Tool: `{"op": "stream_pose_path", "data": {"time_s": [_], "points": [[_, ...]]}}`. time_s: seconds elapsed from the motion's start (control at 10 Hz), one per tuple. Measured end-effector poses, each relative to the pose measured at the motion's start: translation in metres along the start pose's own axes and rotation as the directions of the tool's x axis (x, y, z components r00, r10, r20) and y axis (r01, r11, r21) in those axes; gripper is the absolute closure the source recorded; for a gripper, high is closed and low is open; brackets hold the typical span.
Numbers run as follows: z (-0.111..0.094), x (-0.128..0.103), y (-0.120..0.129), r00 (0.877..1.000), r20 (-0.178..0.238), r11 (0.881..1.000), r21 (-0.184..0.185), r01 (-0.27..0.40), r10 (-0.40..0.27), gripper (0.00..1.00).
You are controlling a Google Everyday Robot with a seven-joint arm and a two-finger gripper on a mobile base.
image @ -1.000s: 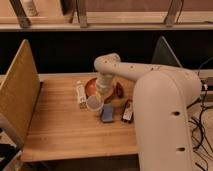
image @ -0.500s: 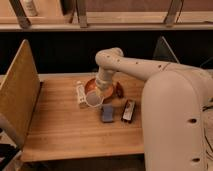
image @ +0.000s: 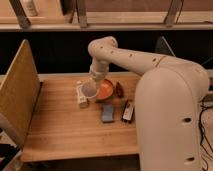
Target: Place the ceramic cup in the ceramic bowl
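Clock bearings below are taken from the ceramic bowl (image: pixel 107 92), 12 o'clock being the far edge of the table.

- Wooden table (image: pixel 65 131), slatted top. The bowl sits mid-table, shallow, orange-red inside, with a darker rim.
- The robot's arm (image: pixel 131 56) rises from the big white body at your right, arches over and drops down at the bowl's 10 o'clock.
- The gripper (image: pixel 93 82) hangs at the bowl's 10 o'clock, just above the cup. It is pinching the ceramic cup (image: pixel 89 90). You cannot make out exactly where on the wall it grips.
- The cup is pale white-grey and tilted, so its open mouth faces you. It is at the bowl's 9 o'clock and overlaps the bowl's left rim in this view. It is not down inside the bowl. You cannot tell whether its underside touches the rim.
- A white upright bottle (image: pixel 81 98) stands at 9 o'clock, just beyond the cup and partly hidden by it.
- A small dark red object (image: pixel 120 90) lies at 3 o'clock, close to the bowl's rim.
- A flat blue item (image: pixel 107 113) lies on the table at 6 o'clock, near the bowl.
- A dark oblong item (image: pixel 128 111) lies at 5 o'clock, beside the blue one.
- A tan panel (image: pixel 18 95) stands on edge along the table's left side, well apart from the bowl.
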Motion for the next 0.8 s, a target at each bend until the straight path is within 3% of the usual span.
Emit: {"op": "stream_pose_path", "data": {"time_s": [0.3,0.5,0.8], "points": [[0.012,-0.028,-0.022,0.999,-0.034,1.0,0.018,-0.002,0.003,1.0],[0.033,-0.041,-0.037,0.997,-0.077,1.0,0.015,-0.01,0.011,1.0],[0.06,-0.052,-0.064,0.994,-0.099,0.998,0.003,-0.055,0.055,1.0]]}}
